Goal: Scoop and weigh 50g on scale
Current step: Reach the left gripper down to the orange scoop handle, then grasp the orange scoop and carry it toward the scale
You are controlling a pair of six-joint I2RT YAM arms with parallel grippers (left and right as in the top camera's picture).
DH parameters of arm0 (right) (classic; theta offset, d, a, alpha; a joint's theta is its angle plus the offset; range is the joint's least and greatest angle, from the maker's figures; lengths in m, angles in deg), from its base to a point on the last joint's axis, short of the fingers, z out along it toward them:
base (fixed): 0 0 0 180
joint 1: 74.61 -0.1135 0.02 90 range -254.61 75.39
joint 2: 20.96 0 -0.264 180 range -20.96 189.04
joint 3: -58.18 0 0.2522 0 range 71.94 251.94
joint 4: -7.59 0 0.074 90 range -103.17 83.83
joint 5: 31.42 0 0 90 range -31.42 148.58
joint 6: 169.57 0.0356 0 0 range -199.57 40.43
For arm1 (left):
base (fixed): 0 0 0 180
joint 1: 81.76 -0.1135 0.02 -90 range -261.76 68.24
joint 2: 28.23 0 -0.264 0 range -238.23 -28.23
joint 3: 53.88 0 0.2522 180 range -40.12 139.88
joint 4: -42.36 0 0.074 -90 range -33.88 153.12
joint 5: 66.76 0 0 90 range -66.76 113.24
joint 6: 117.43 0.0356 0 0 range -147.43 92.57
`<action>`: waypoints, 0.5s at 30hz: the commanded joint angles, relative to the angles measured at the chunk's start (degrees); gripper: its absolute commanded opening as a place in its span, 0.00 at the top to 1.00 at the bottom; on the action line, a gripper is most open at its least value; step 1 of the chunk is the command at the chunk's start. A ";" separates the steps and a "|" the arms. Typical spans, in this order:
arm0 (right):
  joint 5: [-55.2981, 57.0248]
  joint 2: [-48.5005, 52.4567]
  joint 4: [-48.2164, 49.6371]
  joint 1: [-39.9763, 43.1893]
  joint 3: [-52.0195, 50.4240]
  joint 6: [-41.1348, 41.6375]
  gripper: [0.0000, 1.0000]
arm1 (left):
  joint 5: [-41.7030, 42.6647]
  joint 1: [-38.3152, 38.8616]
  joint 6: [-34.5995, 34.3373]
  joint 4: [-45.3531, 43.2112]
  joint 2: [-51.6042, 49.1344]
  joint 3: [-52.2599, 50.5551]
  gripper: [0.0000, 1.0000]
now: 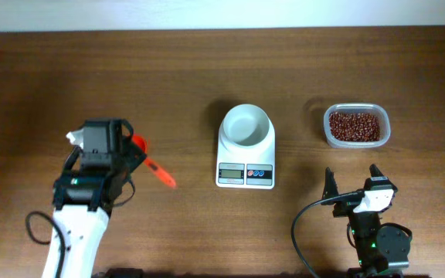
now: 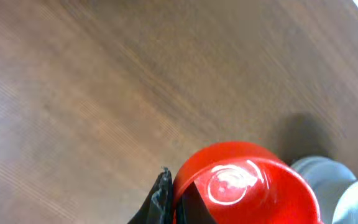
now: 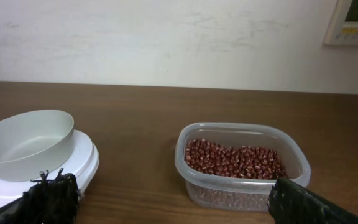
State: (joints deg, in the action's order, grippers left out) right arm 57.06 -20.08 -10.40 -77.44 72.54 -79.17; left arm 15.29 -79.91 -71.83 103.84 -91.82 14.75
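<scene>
2 arms stand at the near edge of the brown wooden counter [image 1: 207, 69]. At 5 o'clock the right end effector [image 1: 352, 174] hangs with its jaws spread wide and nothing between them. It sits just short of the beans, probably to leave the work to the other arm.

At 8 o'clock the left end effector [image 1: 114, 143] is pinched tight on the red plastic scoop [image 1: 157, 171], whose handle trails toward 4 o'clock. Its wrist view shows the red cup close in with no beans on it, so I judge that no scooping is done yet.

Farther in, at the centre, the small white digital scale [image 1: 246, 162] carries its round white bowl [image 1: 246, 125], which is empty. Its display faces the arms, presumably for reading.

Farthest, at 2 o'clock, the clear rectangular plastic tub of red beans [image 1: 356, 126] lies well apart from the scoop. The left arm would have to reach past the scale to load it.
</scene>
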 commanded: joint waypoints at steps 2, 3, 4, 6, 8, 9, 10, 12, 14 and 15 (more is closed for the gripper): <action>0.07 -0.42 -0.31 -0.15 -0.28 0.46 0.01 | 2.45 -0.09 0.28 4.92 6.84 -0.07 1.00; 0.07 -0.42 -0.31 -0.15 -0.28 0.46 0.01 | 4.79 -0.09 0.20 4.90 8.11 -0.07 1.00; 0.07 -0.42 -0.31 -0.15 -0.28 0.46 0.01 | 7.76 0.09 0.00 4.92 9.29 -0.07 1.00; 0.07 -0.42 -0.31 -0.15 -0.28 0.46 0.01 | 9.07 3.72 -8.04 7.10 12.13 -0.07 1.00; 0.07 -0.42 -0.31 -0.15 -0.28 0.46 0.01 | 9.05 8.81 -14.01 8.85 12.33 -0.07 1.00; 0.07 -0.42 -0.31 -0.15 -0.28 0.46 0.01 | 8.66 12.33 -18.69 8.96 12.20 -0.07 1.00; 0.07 -0.42 -0.31 -0.15 -0.28 0.46 0.01 | 7.58 14.58 -22.34 9.05 12.20 -0.07 1.00; 0.07 -0.42 -0.31 -0.15 -0.28 0.46 0.01 | 1.36 20.50 -38.45 12.74 12.20 -0.07 1.00; 0.07 -0.42 -0.31 -0.15 -0.28 0.46 0.01 | -1.16 26.58 -50.21 14.36 11.43 -0.07 1.00; 0.07 -0.42 -0.31 -0.15 -0.28 0.46 0.01 | -0.72 28.06 -55.25 14.80 10.34 -0.07 1.00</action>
State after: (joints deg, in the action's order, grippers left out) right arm 57.06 -20.06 -10.40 -77.44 72.54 -79.13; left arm 17.90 -55.32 -110.65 117.98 -79.89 14.75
